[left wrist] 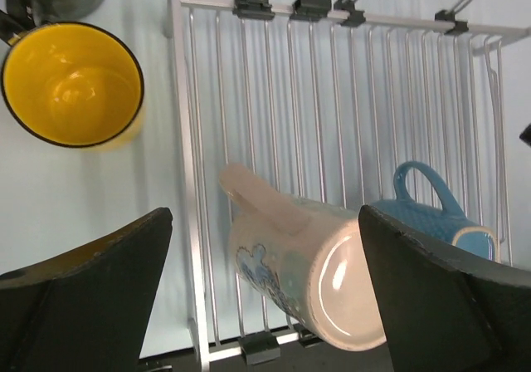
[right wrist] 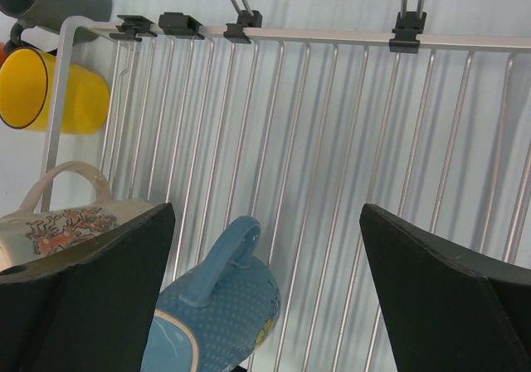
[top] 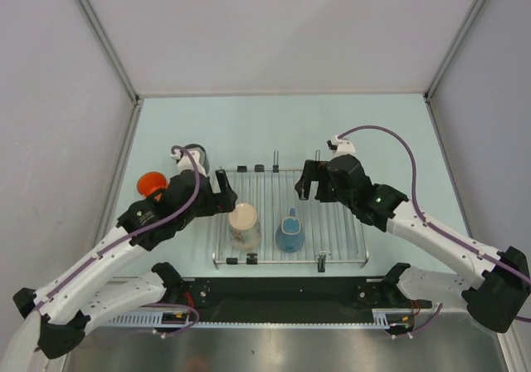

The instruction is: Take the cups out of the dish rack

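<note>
Left gripper [top: 226, 191] and right gripper [top: 309, 191] gape empty at the flat silver wire dish rack [top: 340, 214], probably poised for its lower-centre cream-beige handled mug [top: 244, 225] and blue handled mug [top: 289, 235].

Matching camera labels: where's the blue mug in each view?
Top external: blue mug on the dish rack, near its front edge, just right of the cream mug.
Left wrist: blue mug at mid-right, handle pointing up the picture.
Right wrist: blue mug at the bottom, left of centre.
Shared landmark: the cream mug beside it, seen in all three views.
</note>
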Controlling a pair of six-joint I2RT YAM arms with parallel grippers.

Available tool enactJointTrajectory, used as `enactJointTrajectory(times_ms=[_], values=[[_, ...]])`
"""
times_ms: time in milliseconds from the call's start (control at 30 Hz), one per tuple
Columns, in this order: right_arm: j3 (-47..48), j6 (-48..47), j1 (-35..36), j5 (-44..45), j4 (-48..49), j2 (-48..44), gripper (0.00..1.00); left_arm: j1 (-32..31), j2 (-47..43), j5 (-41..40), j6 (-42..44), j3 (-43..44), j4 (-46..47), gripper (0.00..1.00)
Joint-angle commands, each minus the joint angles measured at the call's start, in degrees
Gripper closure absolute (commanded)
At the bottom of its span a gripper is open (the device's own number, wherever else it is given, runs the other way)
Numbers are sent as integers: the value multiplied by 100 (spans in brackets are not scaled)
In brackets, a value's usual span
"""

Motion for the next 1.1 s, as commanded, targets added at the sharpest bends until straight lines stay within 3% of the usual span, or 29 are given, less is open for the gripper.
enactJointTrajectory(times_ms=[0, 333, 700, 1067], values=[[153, -10, 22, 232, -17, -148, 0, -668, 163, -429, -570, 169, -231, 0], [109, 16, 22, 293, -78, -192, 0, -2269, 1368, -1395, -1178, 1223, -1057, 0], [13, -19, 22, 381, -131, -385, 0, -2349, 1834, -1484, -1846, 1075, -1374, 0], [-137, 69, 22, 390, -96, -491, 0, -2349, 2273, -1106, -1855, 917, -1199, 0]])
